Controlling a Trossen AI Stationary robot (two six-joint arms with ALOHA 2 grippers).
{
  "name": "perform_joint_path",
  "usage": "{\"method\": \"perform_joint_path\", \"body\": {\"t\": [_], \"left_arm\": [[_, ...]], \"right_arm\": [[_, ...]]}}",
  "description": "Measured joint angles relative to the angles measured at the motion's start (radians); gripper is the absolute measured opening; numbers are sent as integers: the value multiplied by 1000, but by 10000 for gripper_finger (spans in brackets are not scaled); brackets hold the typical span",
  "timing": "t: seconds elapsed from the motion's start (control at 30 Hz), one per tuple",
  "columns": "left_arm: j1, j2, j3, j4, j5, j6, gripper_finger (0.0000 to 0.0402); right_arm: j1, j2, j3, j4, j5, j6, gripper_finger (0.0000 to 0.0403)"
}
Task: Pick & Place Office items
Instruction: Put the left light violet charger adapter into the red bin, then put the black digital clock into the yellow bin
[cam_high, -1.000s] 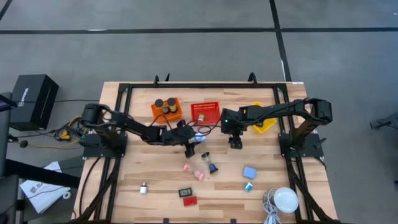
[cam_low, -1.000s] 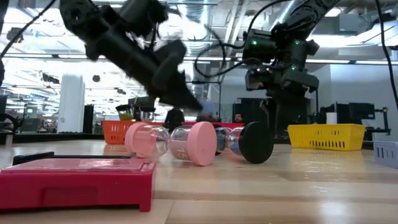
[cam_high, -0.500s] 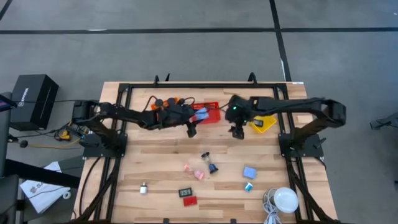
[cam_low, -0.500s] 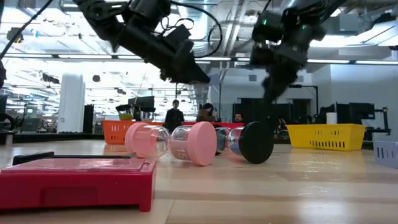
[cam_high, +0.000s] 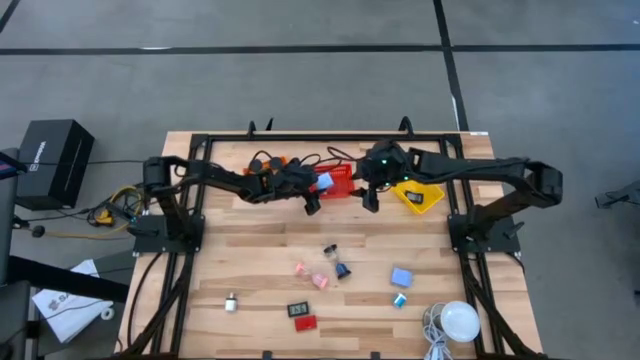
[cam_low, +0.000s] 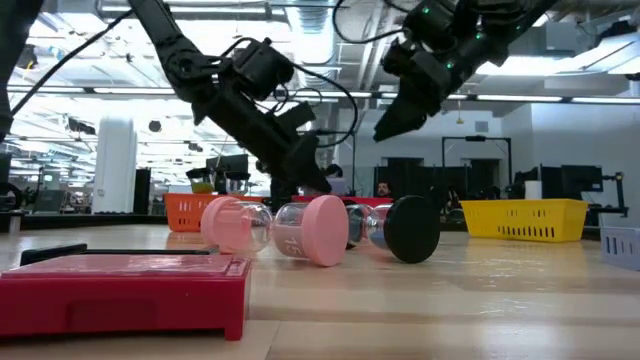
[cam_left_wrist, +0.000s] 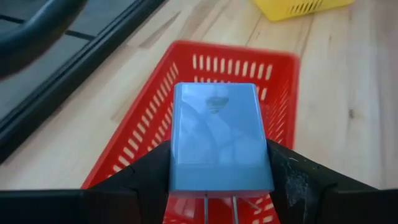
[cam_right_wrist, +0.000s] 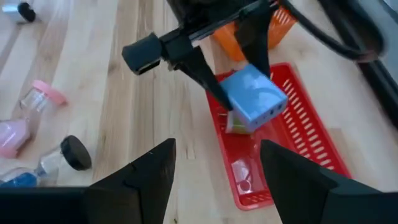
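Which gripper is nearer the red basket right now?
Left. The left gripper hangs over the red basket, shut on a blue block. The right gripper, open and empty, sits just off the basket's edge toward the yellow basket.

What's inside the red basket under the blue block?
The left gripper holds the blue block above the red basket. Inside, the right wrist view shows a small clear item and something greenish mostly covered by the block. The rest looks bare.
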Motion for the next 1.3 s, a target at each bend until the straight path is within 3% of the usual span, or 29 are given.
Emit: {"method": "perform_joint_path", "body": {"t": [0.37,0.6,1.0,1.3], "left_arm": [[15,9,0,7,-7,-1,267],[15,-20,-1,2,-8,6,263],[-40,-287,-24,-46,-8,9,235],[-115,-485,-158,-56,-7,-20,216]], "right_arm": [[40,126,0,5,0,69,225],[135,137,0,-25,-2,167,225],[308,164,-2,10,-2,301,225],[355,218,56,-29,-35,324,225]]}}
